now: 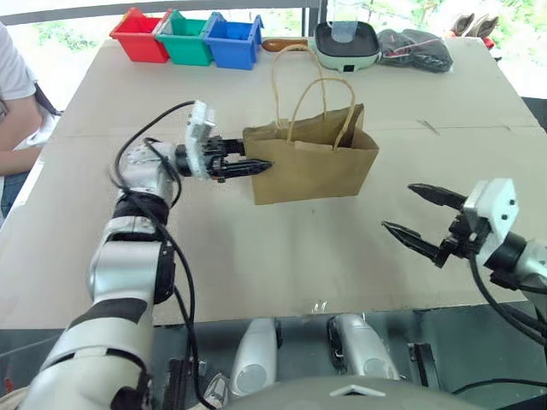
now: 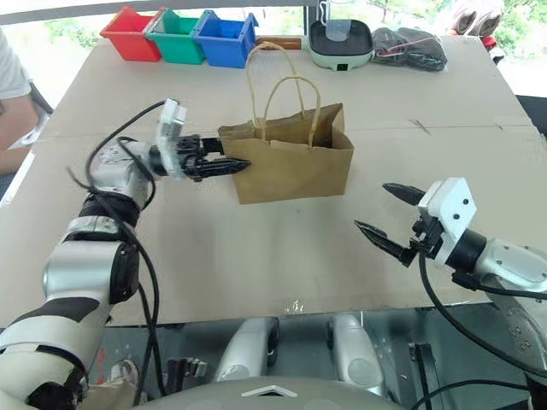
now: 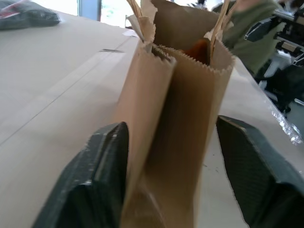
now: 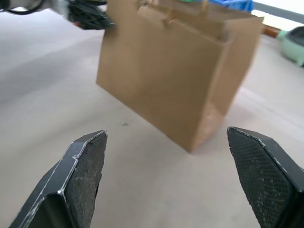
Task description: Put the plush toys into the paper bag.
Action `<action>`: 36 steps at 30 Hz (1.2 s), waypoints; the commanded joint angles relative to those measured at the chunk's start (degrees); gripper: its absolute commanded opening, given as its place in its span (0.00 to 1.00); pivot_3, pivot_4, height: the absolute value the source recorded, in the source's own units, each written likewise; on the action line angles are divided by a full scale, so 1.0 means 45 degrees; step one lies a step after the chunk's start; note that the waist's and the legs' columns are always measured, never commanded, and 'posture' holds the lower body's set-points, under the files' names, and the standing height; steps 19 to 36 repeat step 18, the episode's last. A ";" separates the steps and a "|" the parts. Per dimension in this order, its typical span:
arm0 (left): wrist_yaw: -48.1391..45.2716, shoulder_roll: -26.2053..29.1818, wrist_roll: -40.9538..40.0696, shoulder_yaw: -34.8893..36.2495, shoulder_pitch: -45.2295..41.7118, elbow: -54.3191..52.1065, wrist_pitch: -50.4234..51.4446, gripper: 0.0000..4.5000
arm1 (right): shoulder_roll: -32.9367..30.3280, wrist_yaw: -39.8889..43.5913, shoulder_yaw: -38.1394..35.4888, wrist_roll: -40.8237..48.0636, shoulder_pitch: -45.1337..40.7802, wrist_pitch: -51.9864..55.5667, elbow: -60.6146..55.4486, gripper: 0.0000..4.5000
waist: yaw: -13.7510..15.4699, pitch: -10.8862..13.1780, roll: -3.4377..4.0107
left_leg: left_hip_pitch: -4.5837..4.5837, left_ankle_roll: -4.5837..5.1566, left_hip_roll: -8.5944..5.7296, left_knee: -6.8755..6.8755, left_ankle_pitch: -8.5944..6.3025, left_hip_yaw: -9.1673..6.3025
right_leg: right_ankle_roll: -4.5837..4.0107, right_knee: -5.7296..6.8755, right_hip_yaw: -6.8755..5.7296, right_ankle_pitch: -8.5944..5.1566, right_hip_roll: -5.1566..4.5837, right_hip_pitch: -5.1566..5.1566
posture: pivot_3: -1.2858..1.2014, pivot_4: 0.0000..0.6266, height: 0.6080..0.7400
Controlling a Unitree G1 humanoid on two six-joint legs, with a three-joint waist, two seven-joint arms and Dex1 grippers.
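The brown kraft paper bag (image 1: 312, 166) with two looped tan cord handles stands upright near the middle of the pale cardboard-covered table (image 1: 256, 248), its long axis running left to right. The left gripper (image 1: 253, 166) is level and points rightward at the bag's narrow left end; in the left wrist view its two black fingers (image 3: 90, 183) stand apart on either side of that folded end, one just beside the paper, the other with a clear gap, so nothing is clamped. The right gripper (image 1: 408, 215) hangs over bare table to the near right of the bag, well apart from it, jaws wide apart and empty, aimed back toward the bag's long face. The left arm is far nearer.

The bag's serrated mouth is open, its side gusset creased inward. Inside the mouth an orange-brown shape (image 3: 198, 50) shows, likely the rounded plush toy; the white toy with red marks I cannot make out. Judging from the bare table, the loading looks largely finished.
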 commanded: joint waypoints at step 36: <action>0.6629 0.1447 -0.3610 0.5706 1.2951 -1.5340 0.5554 0.69 | -0.1703 0.2789 -0.3668 0.0000 0.2917 -0.0761 0.1504 0.87 | 0.0432 -0.0009 0.0003 | 0.0204 -0.0001 0.0007 -0.0010 -0.0002 0.0040 | 0.0006 -0.0036 0.0022 -0.0064 -0.0024 0.0185 | 0.52 0.24 1.00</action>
